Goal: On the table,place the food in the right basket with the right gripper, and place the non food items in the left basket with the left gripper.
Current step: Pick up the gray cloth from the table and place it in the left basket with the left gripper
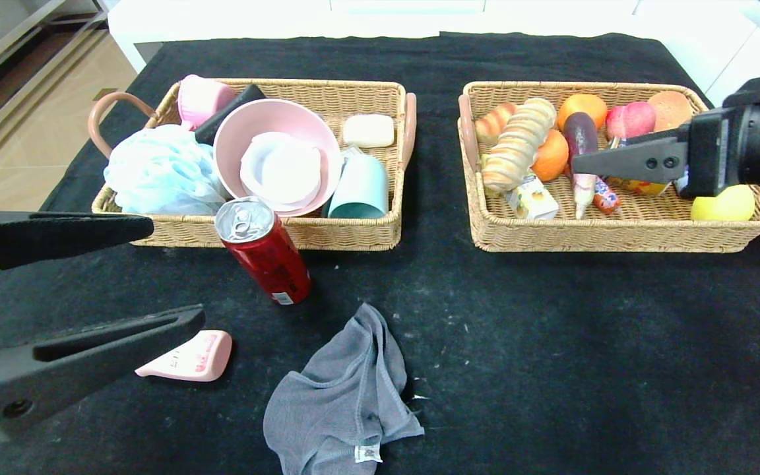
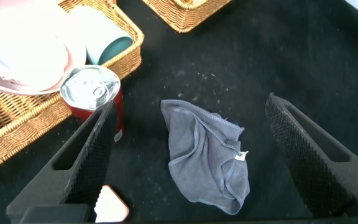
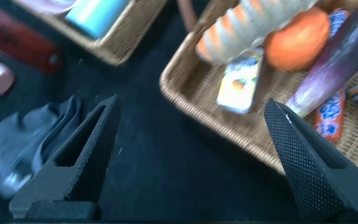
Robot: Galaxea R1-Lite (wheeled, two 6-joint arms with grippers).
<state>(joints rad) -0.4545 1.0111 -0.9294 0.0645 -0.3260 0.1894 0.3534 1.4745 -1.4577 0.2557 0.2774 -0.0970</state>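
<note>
We judged the task mostly done: the right basket point(image 1: 617, 234) held the bread roll point(image 1: 517, 146) and peach point(image 1: 631, 119). Left on the table point(image 1: 551, 343) were the red can point(image 1: 263, 251), grey cloth point(image 1: 337, 402) and pink bottle point(image 1: 192, 357). Our left gripper point(image 2: 191, 165) hung with jaws released, the cloth between its fingers but untouched; our right gripper point(image 3: 197, 162) hovered, jaws wide and empty, over the right basket's near edge

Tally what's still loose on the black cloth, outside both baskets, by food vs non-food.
Food: 1, the red drink can, standing in front of the left basket.
Non-food: 2, the grey cloth and the pale pink bottle, lying on its side.
Total: 3
</note>
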